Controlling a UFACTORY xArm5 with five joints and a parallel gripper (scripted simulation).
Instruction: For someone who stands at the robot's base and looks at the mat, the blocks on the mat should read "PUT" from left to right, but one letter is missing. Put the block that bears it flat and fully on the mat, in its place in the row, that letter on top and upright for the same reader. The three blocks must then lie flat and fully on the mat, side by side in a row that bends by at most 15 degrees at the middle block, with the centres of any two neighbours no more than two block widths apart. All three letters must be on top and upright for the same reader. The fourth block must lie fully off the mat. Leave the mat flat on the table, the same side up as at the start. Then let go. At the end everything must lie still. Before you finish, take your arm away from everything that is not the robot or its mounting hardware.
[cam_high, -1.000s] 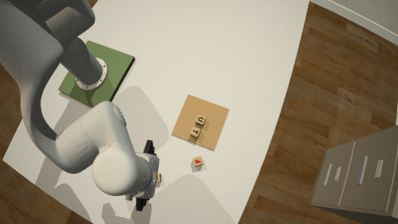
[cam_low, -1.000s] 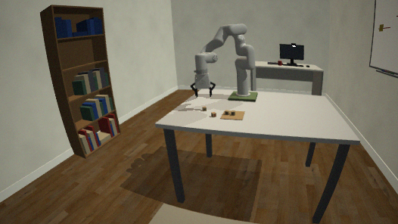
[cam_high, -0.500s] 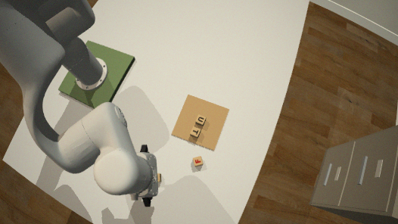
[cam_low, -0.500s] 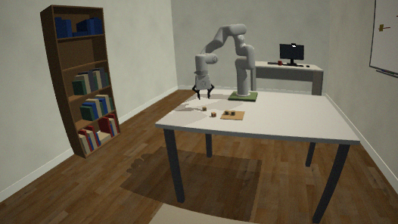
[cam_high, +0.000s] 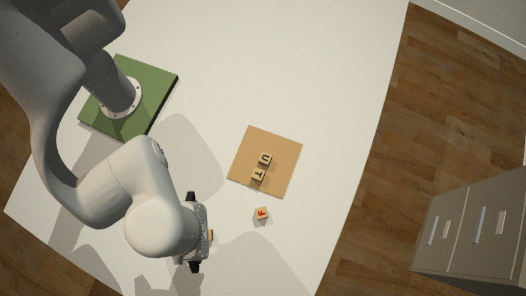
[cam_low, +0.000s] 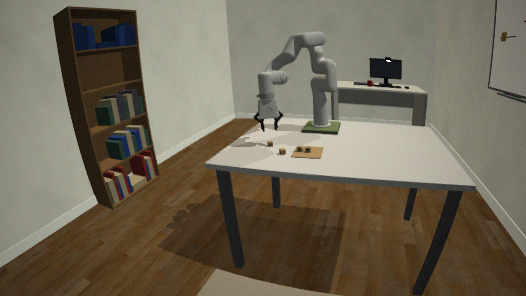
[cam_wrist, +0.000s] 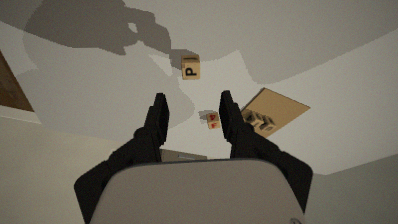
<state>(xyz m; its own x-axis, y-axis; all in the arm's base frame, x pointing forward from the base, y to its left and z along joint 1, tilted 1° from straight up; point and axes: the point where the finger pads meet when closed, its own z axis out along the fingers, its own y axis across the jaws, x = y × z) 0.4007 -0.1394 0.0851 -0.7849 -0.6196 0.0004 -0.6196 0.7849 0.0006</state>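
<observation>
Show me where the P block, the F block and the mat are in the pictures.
P block (cam_wrist: 190, 68), wrist view, on its face bearing the letter.
F block (cam_high: 261, 214), top view, on its top face with the red letter.
Mat (cam_high: 287, 150), top view, on a bare part near its far corner.

An office or study room: a wooden bookshelf (cam_low: 65, 90) of books on the left, a far desk (cam_low: 400, 92) with a monitor (cam_low: 385, 68) (keyboard beside it), a whiteboard (cam_low: 507, 50) at right, wood flooring (cam_low: 125, 235).

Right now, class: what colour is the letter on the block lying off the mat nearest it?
Red, an F on the block; top view.
</observation>
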